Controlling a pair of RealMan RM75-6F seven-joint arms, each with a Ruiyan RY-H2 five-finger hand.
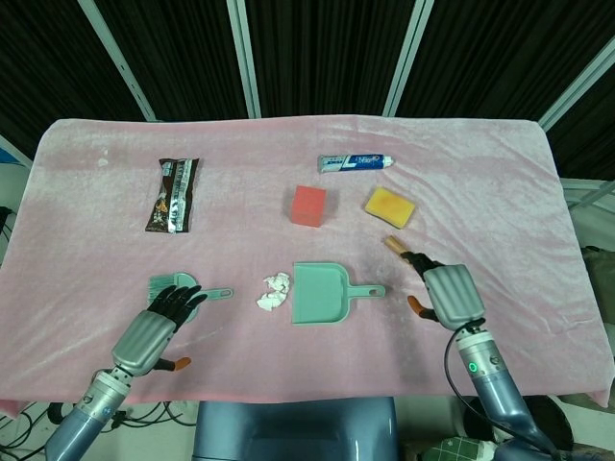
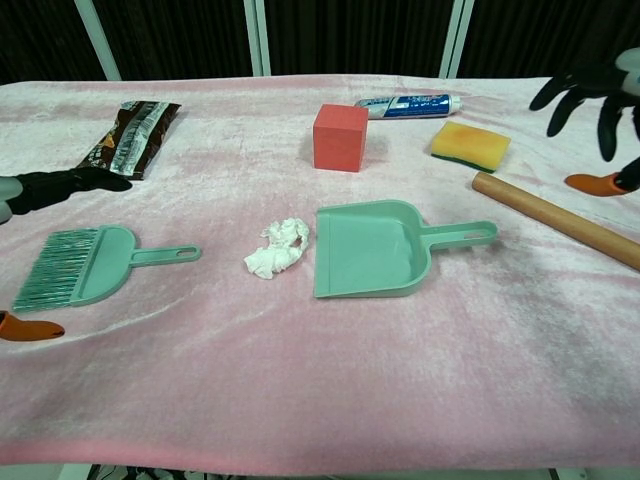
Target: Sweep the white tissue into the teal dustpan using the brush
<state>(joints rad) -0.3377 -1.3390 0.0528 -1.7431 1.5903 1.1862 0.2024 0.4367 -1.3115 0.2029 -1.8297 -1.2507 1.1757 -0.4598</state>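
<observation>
The left hand [image 1: 149,331] hangs over the near left part of the tabletop [image 1: 480,163], its dark fingers [image 1: 176,301] spread and holding nothing, their tips over the bristle end of the single teal brush [image 2: 78,264]. The right hand [image 1: 448,293] is above the near right part, fingers [image 2: 570,95] also apart and empty, covering most of the one wooden rolling pin [image 2: 555,218] in the head view.

One white tissue [image 2: 277,248], crumpled, lies near the middle of the tabletop, just beside the open mouth of the one teal dustpan [image 2: 370,248]; whether they touch cannot be told. The dustpan's handle points toward the right edge, and the brush lies well apart toward the left edge, its handle pointing at the tissue.

Further back sit one red cube [image 1: 308,206], one yellow sponge [image 1: 390,206] and one toothpaste tube [image 1: 356,162], with one dark snack packet [image 1: 173,194] toward the far left corner.

A pink velvety cloth covers the whole tabletop. Behind it are dark panels divided by pale metal bars [image 1: 244,58].
</observation>
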